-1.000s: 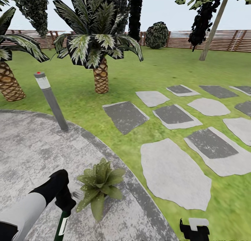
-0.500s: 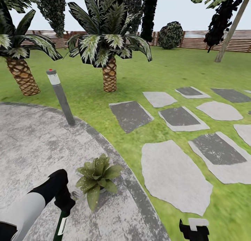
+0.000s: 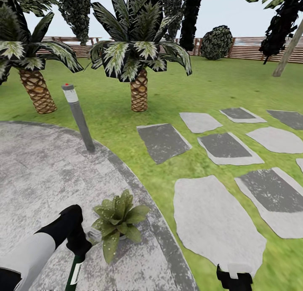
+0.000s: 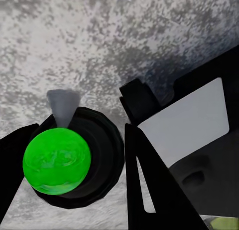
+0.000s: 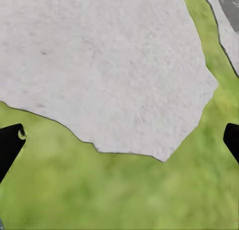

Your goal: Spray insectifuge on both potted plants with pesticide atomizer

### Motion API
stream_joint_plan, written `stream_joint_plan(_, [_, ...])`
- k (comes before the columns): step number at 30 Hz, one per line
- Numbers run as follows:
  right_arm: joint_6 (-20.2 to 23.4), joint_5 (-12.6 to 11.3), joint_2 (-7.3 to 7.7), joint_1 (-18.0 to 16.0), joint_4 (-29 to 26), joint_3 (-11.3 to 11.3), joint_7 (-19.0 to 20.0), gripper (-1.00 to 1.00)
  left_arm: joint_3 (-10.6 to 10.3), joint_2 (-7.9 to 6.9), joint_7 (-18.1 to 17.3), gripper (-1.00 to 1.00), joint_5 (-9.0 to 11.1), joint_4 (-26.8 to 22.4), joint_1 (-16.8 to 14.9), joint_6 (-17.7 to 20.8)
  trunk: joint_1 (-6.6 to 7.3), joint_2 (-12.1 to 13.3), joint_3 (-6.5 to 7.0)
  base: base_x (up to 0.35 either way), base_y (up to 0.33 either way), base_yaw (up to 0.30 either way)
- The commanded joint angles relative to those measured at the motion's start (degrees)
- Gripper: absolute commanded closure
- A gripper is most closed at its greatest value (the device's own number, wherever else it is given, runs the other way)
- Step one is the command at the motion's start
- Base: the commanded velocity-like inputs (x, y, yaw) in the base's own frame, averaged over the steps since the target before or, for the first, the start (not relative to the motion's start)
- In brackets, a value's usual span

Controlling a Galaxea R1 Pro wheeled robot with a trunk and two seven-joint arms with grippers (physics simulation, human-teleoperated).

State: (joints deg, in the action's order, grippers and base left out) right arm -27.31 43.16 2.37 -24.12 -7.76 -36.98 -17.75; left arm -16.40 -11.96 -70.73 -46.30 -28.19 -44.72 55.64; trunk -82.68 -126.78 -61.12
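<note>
Paving of the round grey patch lies under my left arm, and the one potted plant I can see stands on it near its curved edge, its pointed leaves hiding the pot. My left tool hangs just beside that plant, on the side away from the lawn, and it is closed around the pesticide atomizer, whose dark green body with its white label hangs down out of the grip.

From the head I get the bottle's side. The left wrist camera gives what the head cannot: I look straight down on the atomizer, a dark round top with a bright green ball on it and a pale cone-shaped nozzle, with my black fingers pressed close on either side and speckled grey stone beneath. The plant itself is out of that camera's sight.

My right tool sits low, well away from the plant, over the grass at the edge of a big pale stepping stone. The right wrist camera shows that same stone and blurred grass, with my two dark fingertips far apart at the frame's sides, wide open and holding nothing.

Beyond the plant a slim grey post with a red spot on top leans at the patch's rim, and palms stand before the slatted fence.
</note>
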Motion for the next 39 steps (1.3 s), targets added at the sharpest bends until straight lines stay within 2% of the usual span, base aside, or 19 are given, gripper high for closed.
stream_joint_plan(1, [-0.2,0.6,0.01,-0.1,0.1,-0.4,-0.3,-1.00,-0.1,-0.10,-0.6,1.00,-0.5,-0.1,0.0,0.4,0.01,0.0,-0.05,0.001,0.000,0.276])
stream_joint_plan(8, [-0.2,0.6,0.01,-0.1,0.1,-0.4,-0.3,-1.00,0.1,-0.03,-0.3,1.00,-0.5,-0.1,0.0,0.4,0.01,0.0,-0.05,0.005,-0.021,0.274])
stream_joint_plan(19, [-0.2,0.6,-0.01,-0.1,0.1,-0.4,-0.3,-1.00,0.2,0.06,-0.1,1.00,-0.5,-0.1,0.0,0.5,0.01,0.0,-0.05,0.014,-0.254,0.024])
stream_joint_plan(32, [-0.2,0.7,-0.21,-0.1,0.1,-0.4,-0.3,-1.00,0.4,-0.34,0.2,1.00,-0.5,0.0,0.8,0.4,0.01,0.0,-0.05,-0.162,-0.245,0.225])
stream_joint_plan(39, [-0.2,0.6,-0.18,-0.1,0.1,-0.4,-0.3,-1.00,0.5,-0.51,0.3,1.00,-0.5,0.0,0.9,0.4,0.01,0.0,-0.05,-0.129,-0.093,0.222])
